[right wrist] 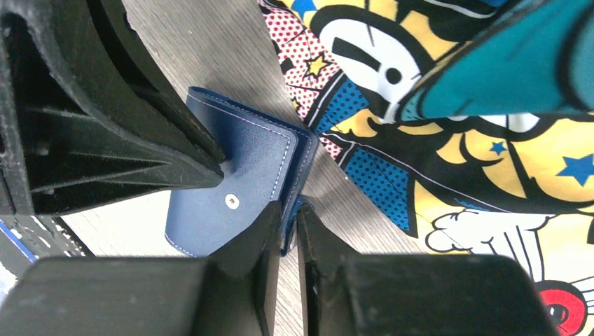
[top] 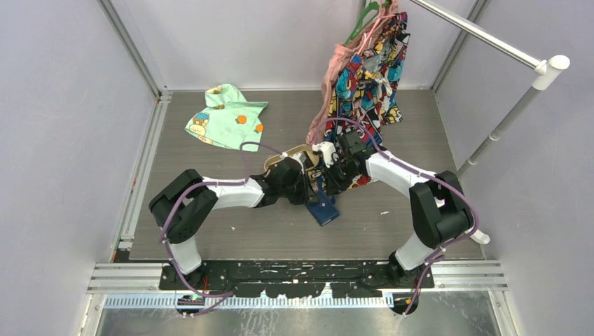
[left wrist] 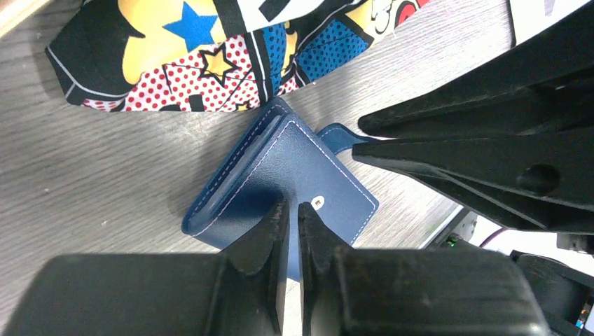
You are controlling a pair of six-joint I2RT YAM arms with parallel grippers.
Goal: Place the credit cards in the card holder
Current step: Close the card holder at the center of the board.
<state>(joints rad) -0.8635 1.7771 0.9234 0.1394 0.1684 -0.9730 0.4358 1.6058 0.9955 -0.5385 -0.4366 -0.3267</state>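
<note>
Left wrist view showed the wallet (left wrist: pixel 280 175) folded on the table (left wrist: pixel 91 182), no cards visible, so loading looked undone; left gripper (left wrist: pixel 293 217) and right gripper (right wrist: pixel 286 224) sat nearly closed at it, grip unclear.

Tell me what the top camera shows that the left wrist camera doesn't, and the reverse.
Top only: the green printed cloth at the far left, a partly hidden tan tray, and the hanging rail. Left wrist only: the pale stitching on the closed flap. Both: the navy card holder, its snap stud and the comic-print cloth; no cards show in either.
</note>
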